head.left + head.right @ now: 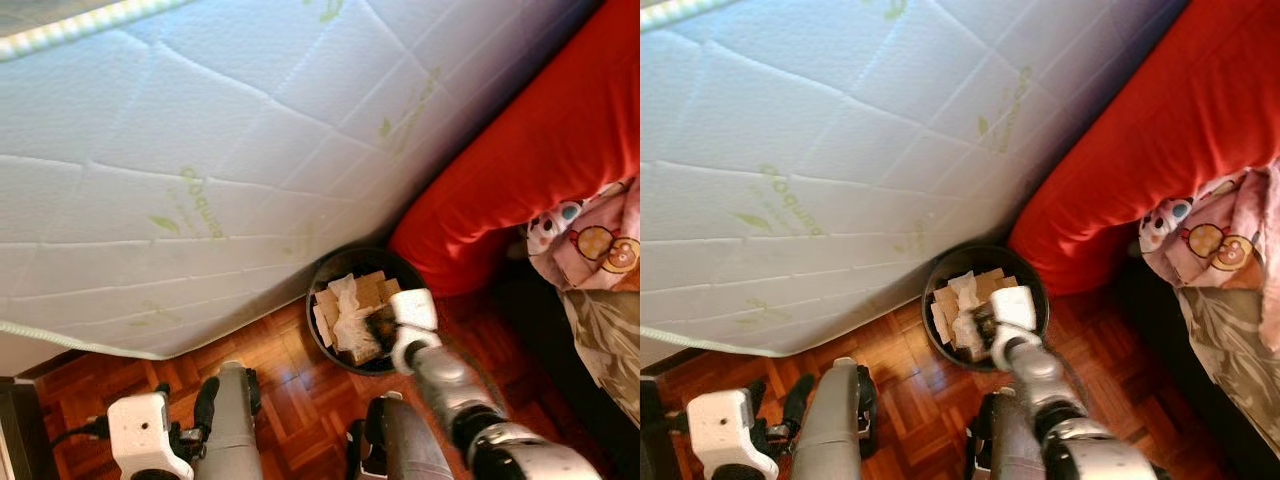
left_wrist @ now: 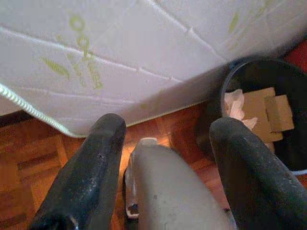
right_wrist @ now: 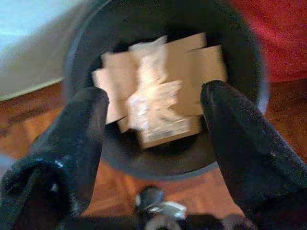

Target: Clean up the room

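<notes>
A black round bin (image 1: 330,268) stands on the wooden floor between the white mattress (image 1: 200,150) and the red bedding (image 1: 520,150). Inside it lie brown cardboard pieces (image 3: 192,62) and crumpled white paper (image 3: 148,91). My right gripper (image 3: 153,100) hangs just above the bin's near rim, fingers (image 3: 81,124) open, nothing held between them. My right arm (image 1: 440,370) reaches forward to the bin. My left gripper (image 2: 165,139) is low at my left side, open and empty, over my leg (image 2: 168,187), with the bin (image 2: 259,76) ahead to its right.
The tilted mattress fills the space ahead and left, its edge (image 1: 80,335) meeting the parquet floor (image 1: 290,370). A patterned cloth with cartoon prints (image 1: 595,240) lies at the right over a dark surface.
</notes>
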Robot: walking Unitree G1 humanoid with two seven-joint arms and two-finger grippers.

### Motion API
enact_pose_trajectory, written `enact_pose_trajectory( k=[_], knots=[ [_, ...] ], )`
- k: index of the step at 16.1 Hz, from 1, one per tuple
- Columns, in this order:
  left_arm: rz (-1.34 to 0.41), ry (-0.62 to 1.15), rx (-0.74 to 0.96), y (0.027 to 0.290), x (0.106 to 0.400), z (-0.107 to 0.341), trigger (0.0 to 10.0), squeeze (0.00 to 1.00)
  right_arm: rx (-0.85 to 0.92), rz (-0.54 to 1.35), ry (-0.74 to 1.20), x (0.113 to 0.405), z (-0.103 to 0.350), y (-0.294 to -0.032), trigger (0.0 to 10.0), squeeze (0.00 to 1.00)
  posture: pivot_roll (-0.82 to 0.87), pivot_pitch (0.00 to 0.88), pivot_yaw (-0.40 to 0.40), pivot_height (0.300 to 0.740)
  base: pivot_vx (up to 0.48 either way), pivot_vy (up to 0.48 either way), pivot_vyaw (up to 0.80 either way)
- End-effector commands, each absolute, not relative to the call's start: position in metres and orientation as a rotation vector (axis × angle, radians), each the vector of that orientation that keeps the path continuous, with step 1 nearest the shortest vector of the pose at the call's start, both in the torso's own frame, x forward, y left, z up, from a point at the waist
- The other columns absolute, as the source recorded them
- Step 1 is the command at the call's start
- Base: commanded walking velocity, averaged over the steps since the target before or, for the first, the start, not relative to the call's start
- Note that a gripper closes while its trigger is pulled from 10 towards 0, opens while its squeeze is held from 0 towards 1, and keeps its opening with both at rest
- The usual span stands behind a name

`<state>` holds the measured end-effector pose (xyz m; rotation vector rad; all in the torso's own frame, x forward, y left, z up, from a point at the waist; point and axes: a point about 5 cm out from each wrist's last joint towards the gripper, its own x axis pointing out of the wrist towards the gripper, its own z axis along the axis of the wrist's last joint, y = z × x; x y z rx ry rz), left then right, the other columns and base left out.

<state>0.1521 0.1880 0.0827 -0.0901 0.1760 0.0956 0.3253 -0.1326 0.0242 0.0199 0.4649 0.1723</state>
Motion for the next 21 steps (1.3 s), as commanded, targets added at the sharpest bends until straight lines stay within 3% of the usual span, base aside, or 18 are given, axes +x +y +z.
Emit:
enact_pose_trajectory(
  k=[1, 3, 6, 11, 17, 21],
  knots=[
    [0.1, 0.225, -0.095, 0.191, 0.149, 0.07, 10.0, 0.0, 0.058, 0.098, 0.488, 0.313, 0.011, -0.148, 10.0, 0.0, 0.22, 0.379, -0.081, 0.654, 0.0, 0.0, 0.0],
    [0.086, 0.233, -0.08, 0.197, 0.161, 0.061, 10.0, 0.0, 0.089, -0.023, 0.473, 0.298, 0.001, -0.18, 10.0, 0.0, 0.2, 0.322, -0.065, 0.654, 0.0, 0.0, 0.0],
    [0.066, 0.254, -0.053, 0.208, 0.184, 0.045, 10.0, 0.0, 0.119, -0.08, 0.482, 0.268, -0.019, -0.201, 10.0, 0.0, 0.15, 0.227, -0.036, 0.654, 0.0, 0.0, 0.0],
    [-0.008, 0.325, -0.036, 0.211, 0.224, 0.013, 10.0, 0.0, 0.233, -0.142, 0.585, 0.219, -0.054, -0.191, 10.0, 0.0, 0.07, 0.078, 0.027, 0.654, 0.0, 0.0, 0.0],
    [-0.028, 0.477, -0.042, 0.206, 0.232, -0.025, 10.0, 0.0, 0.241, -0.144, 0.688, 0.199, -0.07, -0.178, 10.0, 0.0, 0.04, 0.0, 0.012, 0.654, 0.0, 0.0, 0.0],
    [-0.031, 0.636, -0.032, 0.197, 0.219, -0.051, 10.0, 0.0, 0.218, -0.099, 0.805, 0.185, -0.081, -0.171, 10.0, 0.0, 0.05, 0.0, -0.02, 0.704, 0.0, 0.0, 0.0]
  ],
)
